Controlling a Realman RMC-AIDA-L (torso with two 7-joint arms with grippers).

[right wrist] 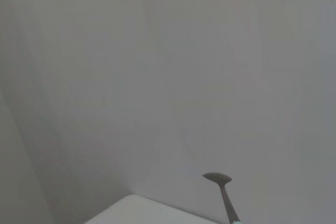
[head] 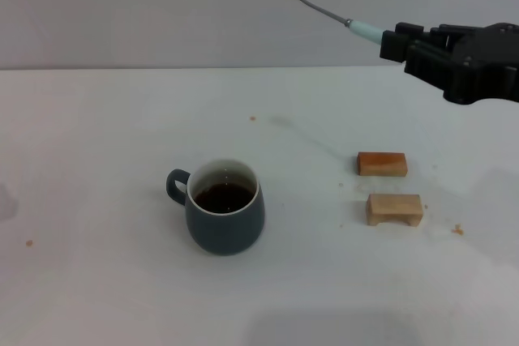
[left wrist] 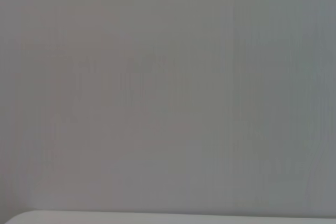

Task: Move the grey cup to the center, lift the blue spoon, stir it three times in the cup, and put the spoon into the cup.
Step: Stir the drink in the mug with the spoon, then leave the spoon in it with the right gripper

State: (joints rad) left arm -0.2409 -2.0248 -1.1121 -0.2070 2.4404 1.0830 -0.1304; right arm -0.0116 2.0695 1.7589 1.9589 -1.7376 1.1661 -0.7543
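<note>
The grey cup [head: 225, 207] stands upright near the middle of the white table, its handle toward the left and dark brown liquid inside. High above the table at the upper right, my right gripper [head: 395, 44] is shut on the pale-blue handle of the blue spoon [head: 324, 11]. The spoon's metal bowl points left and slightly up, well above and to the right of the cup. In the right wrist view the spoon [right wrist: 222, 192] shows its bowl and neck against the wall. My left gripper is out of view; the left wrist view shows wall and a strip of the white table.
Two small wooden blocks lie right of the cup: an orange-brown one [head: 381, 164] and a paler one [head: 394, 209] in front of it. A few crumbs dot the table [head: 97, 135]. A grey wall rises behind the table's far edge.
</note>
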